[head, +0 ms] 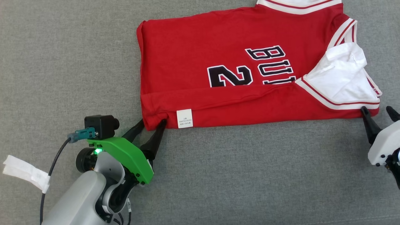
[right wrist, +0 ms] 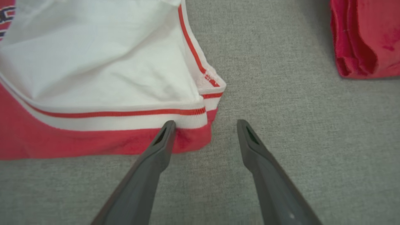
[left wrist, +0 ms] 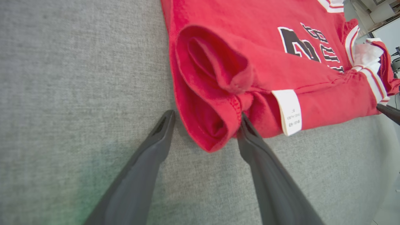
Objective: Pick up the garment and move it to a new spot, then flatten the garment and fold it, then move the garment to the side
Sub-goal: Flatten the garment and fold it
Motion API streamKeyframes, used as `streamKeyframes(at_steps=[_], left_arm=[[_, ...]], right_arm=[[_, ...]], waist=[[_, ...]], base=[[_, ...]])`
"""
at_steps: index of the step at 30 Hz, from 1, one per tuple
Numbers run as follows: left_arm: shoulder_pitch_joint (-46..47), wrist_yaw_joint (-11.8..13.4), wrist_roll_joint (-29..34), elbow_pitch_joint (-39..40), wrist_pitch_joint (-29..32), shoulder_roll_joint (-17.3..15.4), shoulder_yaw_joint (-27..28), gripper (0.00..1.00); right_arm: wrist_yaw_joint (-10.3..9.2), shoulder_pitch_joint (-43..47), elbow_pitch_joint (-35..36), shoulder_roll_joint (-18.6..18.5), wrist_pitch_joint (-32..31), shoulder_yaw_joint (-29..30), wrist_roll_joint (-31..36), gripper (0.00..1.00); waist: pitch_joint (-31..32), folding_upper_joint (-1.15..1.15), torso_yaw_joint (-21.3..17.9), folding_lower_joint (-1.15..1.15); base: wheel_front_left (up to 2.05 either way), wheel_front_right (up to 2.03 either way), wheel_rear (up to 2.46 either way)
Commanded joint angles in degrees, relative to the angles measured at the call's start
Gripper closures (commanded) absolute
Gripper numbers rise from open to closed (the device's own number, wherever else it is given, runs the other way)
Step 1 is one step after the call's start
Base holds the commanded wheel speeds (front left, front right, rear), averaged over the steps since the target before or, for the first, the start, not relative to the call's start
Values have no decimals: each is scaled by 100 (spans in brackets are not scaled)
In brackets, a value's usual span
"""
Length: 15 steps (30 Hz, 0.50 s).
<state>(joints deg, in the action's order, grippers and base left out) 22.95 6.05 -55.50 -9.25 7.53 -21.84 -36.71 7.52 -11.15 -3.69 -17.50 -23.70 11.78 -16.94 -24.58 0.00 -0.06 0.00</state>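
The garment (head: pixel 218 56) is a red jersey with black-and-white lettering, white trim and a white lining, lying partly folded on the grey cloth surface. My left gripper (head: pixel 152 123) stands open at its near left corner, one finger on each side of the rolled hem (left wrist: pixel 215 125), beside a white care label (head: pixel 184 118). My right gripper (head: pixel 378 112) is open at the near right corner; in the right wrist view its left fingertip (right wrist: pixel 167 129) touches the red edge (right wrist: pixel 93 143) below the white band, the other over bare cloth. Neither holds the fabric.
Grey cloth surface (head: pixel 250 175) spreads all round the jersey. A piece of white tape (head: pixel 26 172) hangs on the left arm's cable at the lower left. Another red fabric piece (right wrist: pixel 365 37) lies at the upper right of the right wrist view.
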Motion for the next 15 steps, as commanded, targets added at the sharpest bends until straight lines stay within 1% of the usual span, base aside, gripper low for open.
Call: streamKeyframes(at_steps=[1, 2, 3, 6, 7, 8, 9, 12, 15], left_arm=[[-11, -23, -16, -135, 126, -48, -63, 66], [-2, -33, -24, -154, 136, -50, -66, 88], [22, -57, -42, -178, 191, -50, -83, 100], [73, -150, -76, -189, 255, -72, -109, 100], [100, -215, -101, -188, 307, -91, -129, 100], [100, -267, -142, -187, 336, -92, -141, 100], [89, -321, -199, -191, 380, -91, -148, 100], [20, -480, -377, -187, 508, -155, -163, 100], [-40, -663, -528, 102, 675, -371, -90, 100]], right_arm=[[-7, -61, -78, -16, -61, -36, 8, 0], [-7, -109, -115, -25, -91, -50, 22, 0], [-7, -158, -174, -41, -137, -82, 50, 0], [-7, -264, -310, -69, -246, -230, -1, 0], [-7, -323, -353, -75, -281, -301, -76, 21], [-4, -374, -375, -83, -316, -370, -169, 71], [-3, -418, -438, -92, -372, -427, -291, 100], [-4, -450, -467, -154, -544, -496, -669, 100], [-4, -423, -217, -360, -871, -365, -1202, 100]], waist=[[-23, 0, -11, 0], [-40, 0, -14, 0], [-58, 0, -14, 0], [-92, 0, 1, 0], [-92, 0, 9, 0], [-85, 0, 14, 0], [-56, 0, 22, 0], [95, 0, 35, 0], [321, 0, 35, 0]], base=[[0, 0, 0], [0, 0, 0], [0, 0, 0], [0, 0, 0], [0, 0, 0], [0, 0, 0], [0, 0, 0], [0, 0, 0], [0, 0, 0]])
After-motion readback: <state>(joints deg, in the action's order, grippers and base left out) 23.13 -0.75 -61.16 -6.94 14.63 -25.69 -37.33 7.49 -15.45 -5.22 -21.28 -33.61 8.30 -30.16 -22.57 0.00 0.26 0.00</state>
